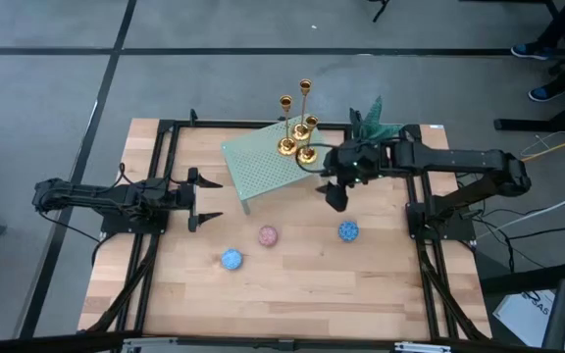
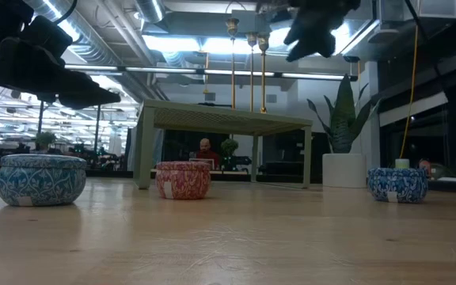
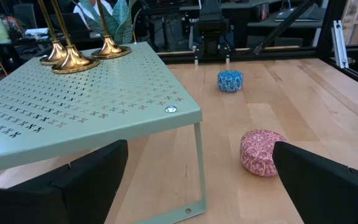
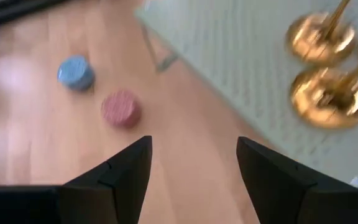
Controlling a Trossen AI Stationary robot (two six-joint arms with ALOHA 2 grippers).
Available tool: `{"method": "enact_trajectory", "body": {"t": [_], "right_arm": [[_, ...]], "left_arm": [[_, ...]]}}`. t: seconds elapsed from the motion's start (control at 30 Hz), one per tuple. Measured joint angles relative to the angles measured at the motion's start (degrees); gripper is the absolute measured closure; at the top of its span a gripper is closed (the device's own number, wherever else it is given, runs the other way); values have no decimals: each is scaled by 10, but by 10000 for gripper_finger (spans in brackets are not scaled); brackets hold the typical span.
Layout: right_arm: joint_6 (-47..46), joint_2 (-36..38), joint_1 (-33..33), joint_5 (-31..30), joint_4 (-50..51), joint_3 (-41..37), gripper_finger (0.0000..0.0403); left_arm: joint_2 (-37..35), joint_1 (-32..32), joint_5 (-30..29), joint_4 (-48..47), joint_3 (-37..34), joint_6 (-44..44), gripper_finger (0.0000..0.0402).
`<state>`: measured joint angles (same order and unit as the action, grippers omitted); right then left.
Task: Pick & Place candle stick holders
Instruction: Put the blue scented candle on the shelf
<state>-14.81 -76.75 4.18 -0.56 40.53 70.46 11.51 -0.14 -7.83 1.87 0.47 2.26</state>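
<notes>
Three gold candle stick holders [image 1: 298,137] stand by their round bases on the far right corner of a pale green perforated metal shelf [image 1: 258,167]. They also show in the left wrist view [image 3: 73,61] and the right wrist view [image 4: 327,94]. My right gripper [image 1: 335,192] is open and empty. It hangs above the table just right of the shelf and near the holders [image 4: 194,163]. My left gripper [image 1: 207,200] is open and empty, left of the shelf [image 3: 197,180].
Three small round tins lie on the wooden table: a blue one [image 1: 231,259], a pink one [image 1: 268,235] and another blue one [image 1: 348,231]. A potted plant [image 1: 371,123] stands at the far edge behind the right arm. Black frame rails run along the table's sides.
</notes>
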Motion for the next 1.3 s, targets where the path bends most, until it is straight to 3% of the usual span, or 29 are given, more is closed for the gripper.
{"method": "enact_trajectory", "body": {"t": [0.33,0.57,0.8,1.3], "right_arm": [[-61,0,-48,4,109,0,151],[-90,0,-88,2,142,-19,81],[-102,0,-122,2,139,-85,9],[-135,0,-168,2,117,-224,11]], "left_arm": [[0,0,0,0,0,0,1],[0,0,0,0,0,0,1],[0,0,0,0,0,0,1],[0,0,0,0,0,0,1]]}}
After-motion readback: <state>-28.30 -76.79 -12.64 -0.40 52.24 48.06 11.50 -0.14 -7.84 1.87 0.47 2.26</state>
